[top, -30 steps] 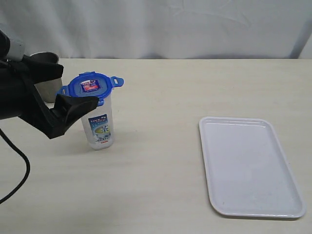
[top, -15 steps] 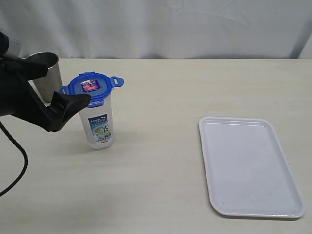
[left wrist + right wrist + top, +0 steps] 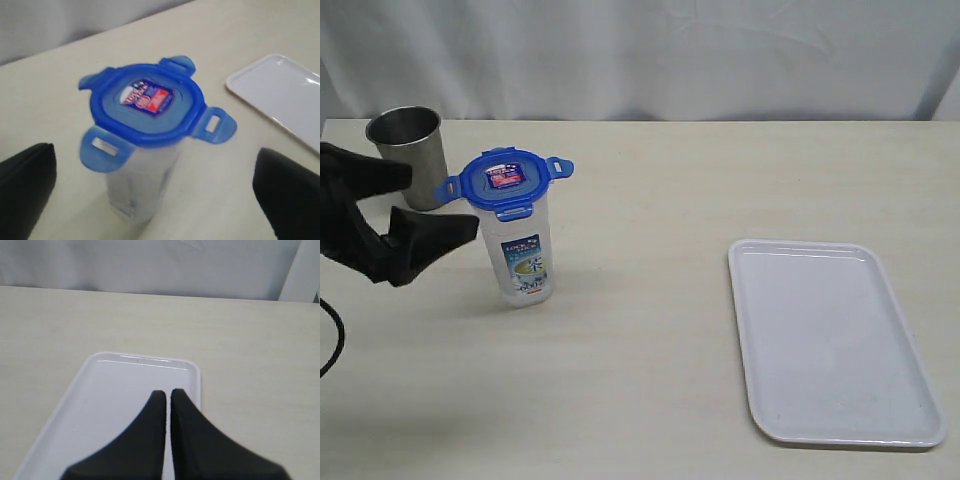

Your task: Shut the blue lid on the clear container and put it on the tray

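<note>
The clear container (image 3: 525, 255) stands upright on the table's left side, its printed label facing the exterior view. The blue lid (image 3: 506, 179) sits on top of it, with its snap tabs sticking outward rather than folded down, as the left wrist view of the blue lid (image 3: 146, 102) also shows. My left gripper (image 3: 438, 203) is open just to the container's left, touching nothing. In the left wrist view the left gripper (image 3: 157, 200) has its black fingers (image 3: 27, 185) wide apart on either side of the container (image 3: 140, 185). My right gripper (image 3: 168, 393) is shut and empty, short of the tray (image 3: 115, 390).
A grey steel cup (image 3: 408, 150) stands behind and left of the container, close to my left gripper. The white tray (image 3: 835, 340) lies at the right, towards the front of the table, with nothing on it. A white curtain closes off the back.
My left gripper has drawn back to the left, away from the container, with its jaws spread wider. The lid stays on the container. The right gripper has not changed.
</note>
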Robot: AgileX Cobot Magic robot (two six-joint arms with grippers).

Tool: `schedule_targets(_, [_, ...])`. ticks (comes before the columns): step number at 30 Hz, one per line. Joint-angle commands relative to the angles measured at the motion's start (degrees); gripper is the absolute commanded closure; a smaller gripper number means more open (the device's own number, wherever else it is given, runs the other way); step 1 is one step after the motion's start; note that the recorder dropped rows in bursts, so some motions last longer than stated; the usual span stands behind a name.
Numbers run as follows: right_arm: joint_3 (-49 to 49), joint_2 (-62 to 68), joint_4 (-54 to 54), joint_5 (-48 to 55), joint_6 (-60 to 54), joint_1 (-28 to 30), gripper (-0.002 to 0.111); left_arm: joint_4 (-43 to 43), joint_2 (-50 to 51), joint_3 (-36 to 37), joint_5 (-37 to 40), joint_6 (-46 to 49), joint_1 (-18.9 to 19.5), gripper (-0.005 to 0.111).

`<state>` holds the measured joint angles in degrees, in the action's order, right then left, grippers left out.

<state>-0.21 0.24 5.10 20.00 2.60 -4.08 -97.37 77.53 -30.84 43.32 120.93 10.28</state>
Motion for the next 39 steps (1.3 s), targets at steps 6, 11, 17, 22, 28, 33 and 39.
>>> schedule_targets(6, [0.21, -0.24, 0.16, -0.18, -0.01, -0.10, 0.104, 7.20, 18.87, -8.84, 6.31, 1.44, 1.31, 0.005])
schedule_targets(11, [0.21, -0.24, 0.16, -0.18, -0.01, -0.10, 0.104, 10.24, 21.03, -10.69, 5.15, 1.44, 1.31, 0.005])
schedule_targets(17, [0.21, -0.24, 0.16, -0.18, -0.01, -0.10, 0.104, 12.89, 26.03, -13.42, 5.03, 1.44, 1.31, 0.005])
schedule_targets(22, [0.21, -0.24, 0.16, -0.18, -0.01, -0.10, 0.104, 13.93, 32.65, -16.95, 7.65, 1.44, 1.31, 0.005])
schedule_targets(28, [0.21, -0.24, 0.16, -0.18, -0.01, -0.10, 0.104, 14.16, 36.28, -20.51, 8.71, 1.44, 1.31, 0.005])
schedule_targets(33, [0.21, -0.24, 0.16, -0.18, -0.01, -0.10, 0.104, 13.77, 38.06, -22.55, 11.71, 1.44, 1.31, 0.005])
schedule_targets(39, [0.21, -0.24, 0.16, -0.18, -0.01, -0.10, 0.104, 13.76, 38.59, -24.02, 13.53, 1.44, 0.51, 0.005])
